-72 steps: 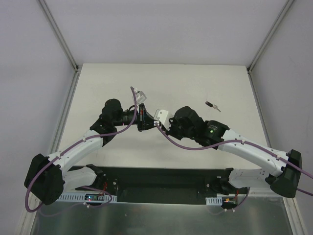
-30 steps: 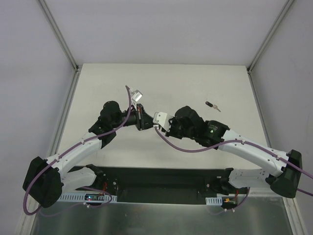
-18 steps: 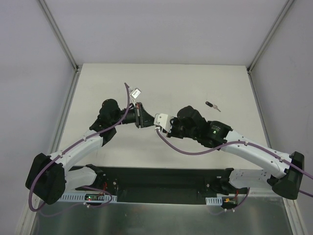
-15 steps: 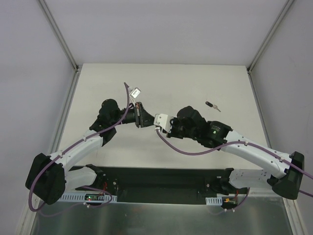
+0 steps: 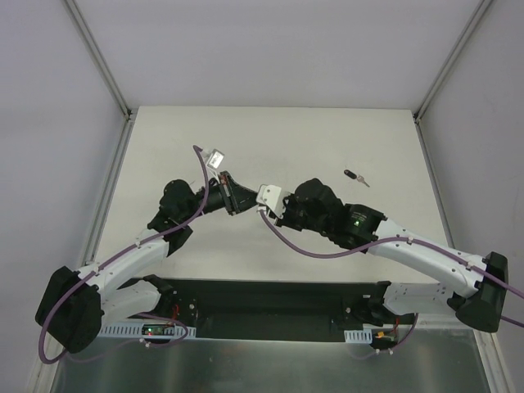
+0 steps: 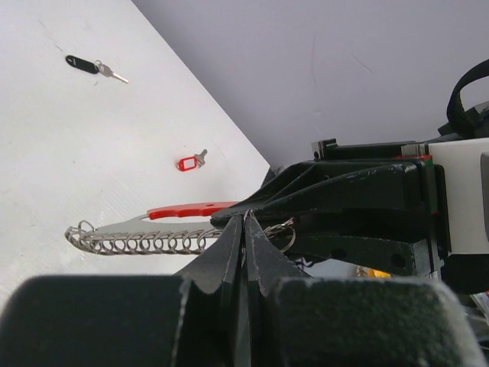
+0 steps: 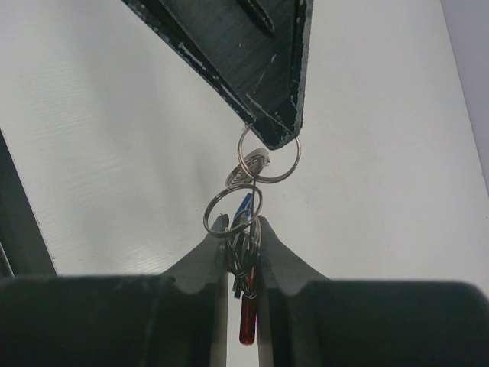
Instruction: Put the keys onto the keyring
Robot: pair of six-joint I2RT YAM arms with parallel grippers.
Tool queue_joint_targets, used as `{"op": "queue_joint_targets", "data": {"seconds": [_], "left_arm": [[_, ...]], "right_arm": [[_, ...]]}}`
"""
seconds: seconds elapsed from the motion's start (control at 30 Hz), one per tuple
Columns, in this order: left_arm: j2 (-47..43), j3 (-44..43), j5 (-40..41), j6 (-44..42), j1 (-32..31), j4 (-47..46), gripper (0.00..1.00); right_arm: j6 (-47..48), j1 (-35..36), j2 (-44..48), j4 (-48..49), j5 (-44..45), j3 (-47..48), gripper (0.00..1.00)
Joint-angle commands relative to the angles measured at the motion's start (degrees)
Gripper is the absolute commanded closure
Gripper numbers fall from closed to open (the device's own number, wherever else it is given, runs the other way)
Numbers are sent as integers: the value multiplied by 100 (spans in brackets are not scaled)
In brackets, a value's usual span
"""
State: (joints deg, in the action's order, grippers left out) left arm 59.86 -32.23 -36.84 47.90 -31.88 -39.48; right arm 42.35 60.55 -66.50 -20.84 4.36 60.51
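The two grippers meet above the middle of the table. My right gripper [image 7: 243, 229] [image 5: 255, 205] is shut on the keyring, whose red band [image 7: 246, 325] sits between its jaws. A blue-headed key [image 7: 244, 205] and a silver ring [image 7: 233, 212] bunch at its tips. In the left wrist view the red band [image 6: 187, 209] and silver chain [image 6: 137, 243] stick out sideways. My left gripper [image 6: 244, 219] [image 5: 239, 199] is shut, its tip pinching an upper silver ring [image 7: 269, 157]. A black-headed key [image 5: 354, 175] [image 6: 82, 63] lies on the table at the right. A red-tagged key [image 6: 187, 163] lies nearer.
The white table [image 5: 327, 139] is bounded by grey walls with metal corner rails [image 5: 98, 57]. Purple cables [image 5: 286, 241] loop along both arms near the grippers. The arm bases sit on a black strip [image 5: 270, 299] at the near edge.
The left arm has swung left and higher, and its wrist has turned. The right gripper followed slightly left and up. Both jaws stay shut and the grippers stay tip to tip.
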Motion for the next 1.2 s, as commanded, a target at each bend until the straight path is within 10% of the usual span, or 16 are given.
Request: {"op": "queue_joint_targets", "data": {"seconds": [0.0,0.57,1.17], "left_arm": [[-185,340,800,-184,-90,-1060,100],[-167,226,178,-2116,-178,-1466,100],[140,-126,-596,-2681,-178,-1588,100]], "right_arm": [[-393,88,-65,502,425,-65,93],[-1369,-342,426,-350,-633,136,33],[-2441,-2733,490,1194,-4311,-21,46]]}}
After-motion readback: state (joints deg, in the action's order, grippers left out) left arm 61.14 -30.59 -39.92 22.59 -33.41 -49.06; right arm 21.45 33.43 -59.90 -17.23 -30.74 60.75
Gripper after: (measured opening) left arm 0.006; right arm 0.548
